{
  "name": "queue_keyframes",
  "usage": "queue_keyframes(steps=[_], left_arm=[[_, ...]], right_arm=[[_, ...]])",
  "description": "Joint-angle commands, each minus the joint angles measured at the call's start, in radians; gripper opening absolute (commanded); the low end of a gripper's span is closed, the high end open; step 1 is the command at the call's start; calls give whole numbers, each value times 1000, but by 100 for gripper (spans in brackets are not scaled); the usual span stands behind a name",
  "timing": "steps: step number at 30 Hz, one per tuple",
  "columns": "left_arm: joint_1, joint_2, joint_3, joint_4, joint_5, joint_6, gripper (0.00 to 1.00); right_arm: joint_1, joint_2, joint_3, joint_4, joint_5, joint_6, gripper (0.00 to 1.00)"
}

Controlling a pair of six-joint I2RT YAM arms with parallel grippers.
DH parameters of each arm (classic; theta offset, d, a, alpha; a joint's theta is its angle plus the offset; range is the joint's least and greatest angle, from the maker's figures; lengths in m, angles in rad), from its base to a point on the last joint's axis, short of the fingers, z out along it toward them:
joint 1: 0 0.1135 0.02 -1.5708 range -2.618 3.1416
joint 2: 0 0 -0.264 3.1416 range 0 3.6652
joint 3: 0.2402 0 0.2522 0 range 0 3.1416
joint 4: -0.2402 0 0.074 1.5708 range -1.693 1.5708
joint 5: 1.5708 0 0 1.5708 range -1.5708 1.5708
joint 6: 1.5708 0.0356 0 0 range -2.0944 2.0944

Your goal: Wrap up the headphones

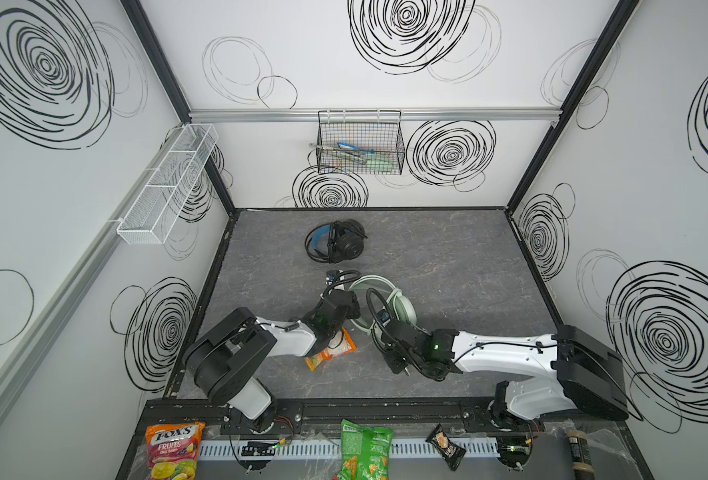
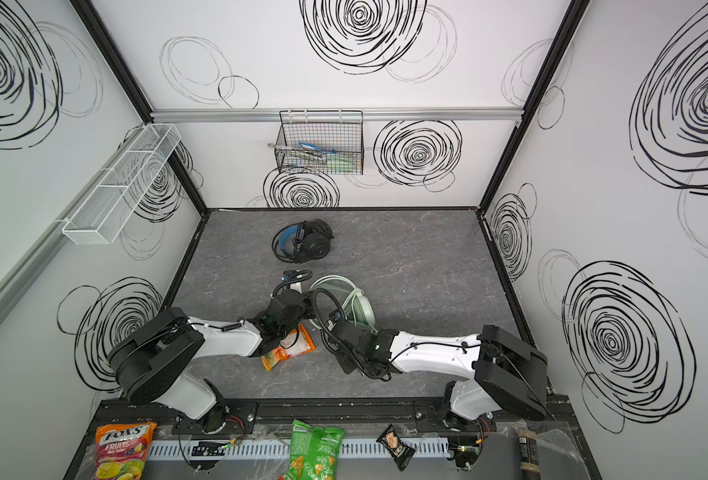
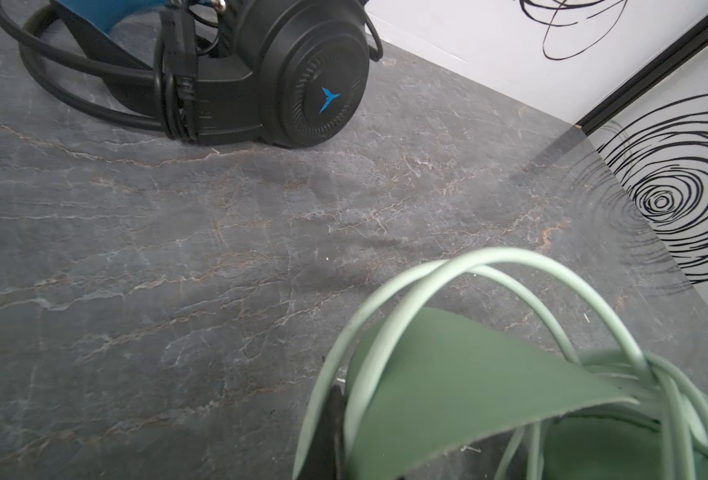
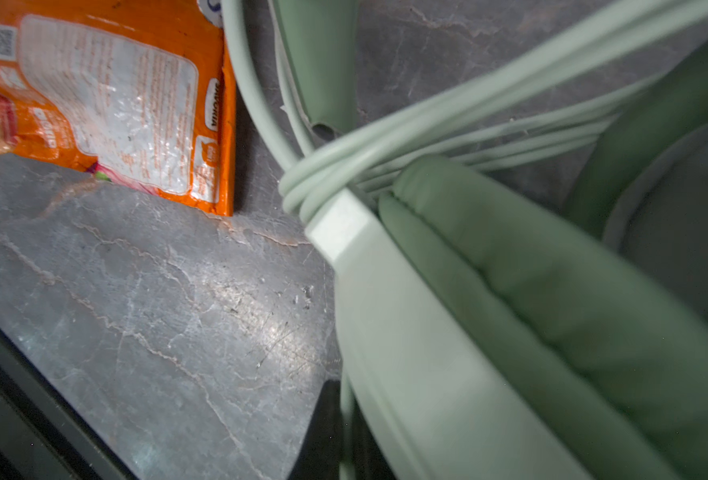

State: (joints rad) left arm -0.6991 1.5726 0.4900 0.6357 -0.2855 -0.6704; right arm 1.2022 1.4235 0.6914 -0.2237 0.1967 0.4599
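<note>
Grey table (image 1: 447, 257), mint headset (image 1: 404, 309) half hidden

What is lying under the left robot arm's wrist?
An orange plastic snack packet lies flat on the grey marbled tabletop. The left arm covers part of it in both top views; whether anything else lies beneath cannot be seen.

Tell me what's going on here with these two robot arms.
Both arms are working on the mint-green headset mid-table. The left gripper is closed on it at the band and the right gripper on its cable, which already sits wound in several loops. The black headset lies farther back, its cord bundled around it. An orange snack bag lies under the left arm.
</note>
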Motion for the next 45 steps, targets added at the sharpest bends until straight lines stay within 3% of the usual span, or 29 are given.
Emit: queue_keyframes(steps=[1,11,21,32,45], left_arm=[[3,10,-20,103,0,-25,0],[11,7,-39,116,10,-47,0],[16,7,-45,116,-5,-55,0],[21,-6,-63,125,-9,-63,0],[35,-8,-80,153,11,-70,0]], right_arm=[[28,46,-23,-1,49,74,12],[125,70,-8,-54,104,190,35],[232,-8,-77,-109,79,377,43],[274,85,-80,-104,69,439,42],[302,144,-40,-213,91,428,20]])
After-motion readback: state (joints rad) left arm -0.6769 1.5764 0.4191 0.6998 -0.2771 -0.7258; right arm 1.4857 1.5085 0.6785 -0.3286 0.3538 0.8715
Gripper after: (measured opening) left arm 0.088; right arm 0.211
